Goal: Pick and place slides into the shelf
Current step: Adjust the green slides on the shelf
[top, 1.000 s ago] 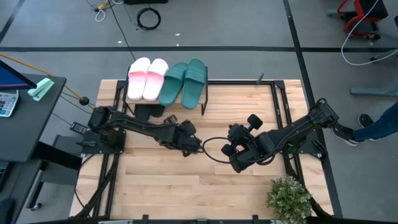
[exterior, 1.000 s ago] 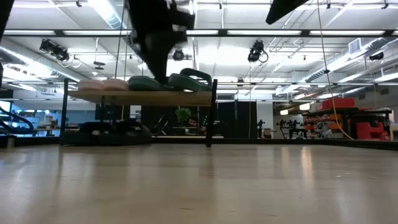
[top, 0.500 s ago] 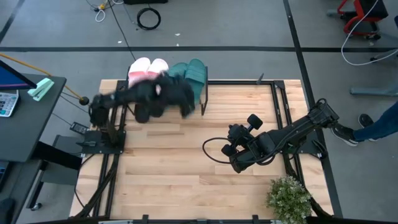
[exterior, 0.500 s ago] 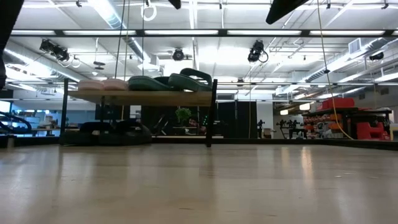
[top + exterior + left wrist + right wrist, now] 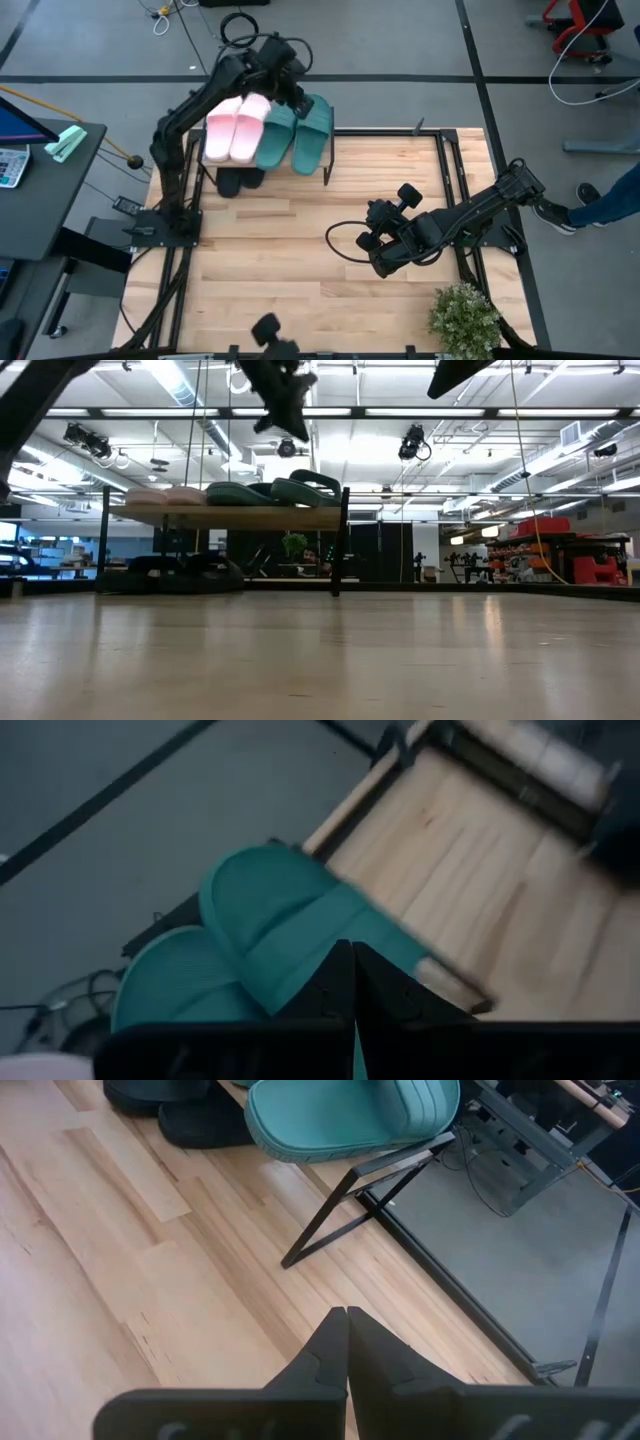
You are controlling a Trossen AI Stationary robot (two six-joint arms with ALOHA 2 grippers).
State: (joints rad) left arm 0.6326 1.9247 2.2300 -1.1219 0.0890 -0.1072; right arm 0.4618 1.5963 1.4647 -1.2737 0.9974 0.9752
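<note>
The shelf [image 5: 230, 516] stands at the table's far left. On its plank top the pink slides [image 5: 237, 127] and the teal slides [image 5: 297, 132] lie sole-down, side by side. The black slides [image 5: 240, 180] sit on the table under it, also in the low view [image 5: 185, 570]. My left gripper [image 5: 288, 82] is shut and raised high above the teal slides [image 5: 270, 930], touching nothing. My right gripper [image 5: 346, 1340] is shut and hovers over the middle right of the table [image 5: 375, 235], well clear of the shelf.
A potted plant [image 5: 465, 318] stands at the table's near right corner. A black cable loop [image 5: 345, 242] lies beside my right arm. A black metal frame [image 5: 450, 160] edges the table. A person's leg [image 5: 605, 205] shows on the floor at right. Bare wood lies in the middle [image 5: 280, 270].
My left arm has swung from low over the table's middle, up and toward the far edge, and now stands high above the shelf. The slides and the right arm have kept still.
</note>
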